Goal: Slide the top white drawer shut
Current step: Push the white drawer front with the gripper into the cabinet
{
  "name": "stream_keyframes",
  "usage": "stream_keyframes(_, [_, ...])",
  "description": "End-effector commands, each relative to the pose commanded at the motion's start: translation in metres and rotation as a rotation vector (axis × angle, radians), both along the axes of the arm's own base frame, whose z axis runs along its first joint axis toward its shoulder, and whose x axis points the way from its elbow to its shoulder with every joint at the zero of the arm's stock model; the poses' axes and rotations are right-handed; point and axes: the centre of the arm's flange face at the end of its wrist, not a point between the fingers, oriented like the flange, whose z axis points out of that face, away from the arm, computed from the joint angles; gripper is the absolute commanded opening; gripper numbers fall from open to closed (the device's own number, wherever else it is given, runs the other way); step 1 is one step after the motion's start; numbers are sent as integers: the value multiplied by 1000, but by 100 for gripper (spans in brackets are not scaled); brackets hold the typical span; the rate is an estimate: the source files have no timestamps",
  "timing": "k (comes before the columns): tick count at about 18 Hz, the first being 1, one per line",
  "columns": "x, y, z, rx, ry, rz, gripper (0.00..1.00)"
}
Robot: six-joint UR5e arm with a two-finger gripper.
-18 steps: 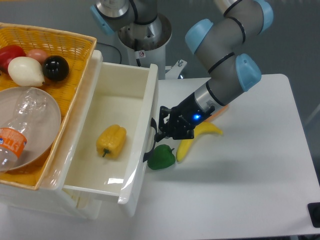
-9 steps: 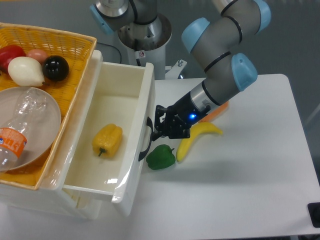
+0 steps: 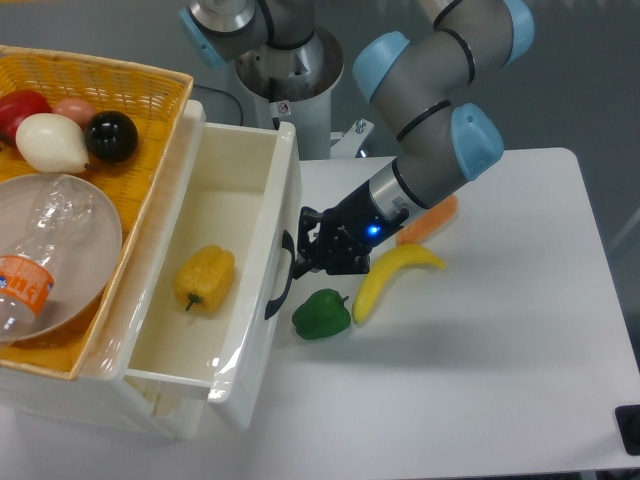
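My gripper (image 3: 305, 248) presses against the front of the top white drawer (image 3: 245, 300), which is still partly open.

From the fixed camera, the drawer sticks out from the cabinet toward the table (image 3: 480, 380), and a yellow bell pepper (image 3: 204, 280) lies inside its tray. My gripper is just right of the drawer front, at the curved black handle (image 3: 279, 288), and it seems to touch the front near the upper end of the handle. The fingers are dark and seen against the dark handle, and they are closed. Just beside my gripper, on the table, lie a green bell pepper (image 3: 322, 314), a banana (image 3: 388, 276) and a carrot (image 3: 428, 220). The yellow wicker basket (image 3: 130, 90) stands on top of the cabinet, left of the drawer.
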Motion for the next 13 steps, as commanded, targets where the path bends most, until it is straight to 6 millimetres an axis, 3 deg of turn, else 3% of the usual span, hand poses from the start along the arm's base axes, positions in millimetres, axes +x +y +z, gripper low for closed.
stream_keyframes(13, [21,5,0,-2,-4,-26,0])
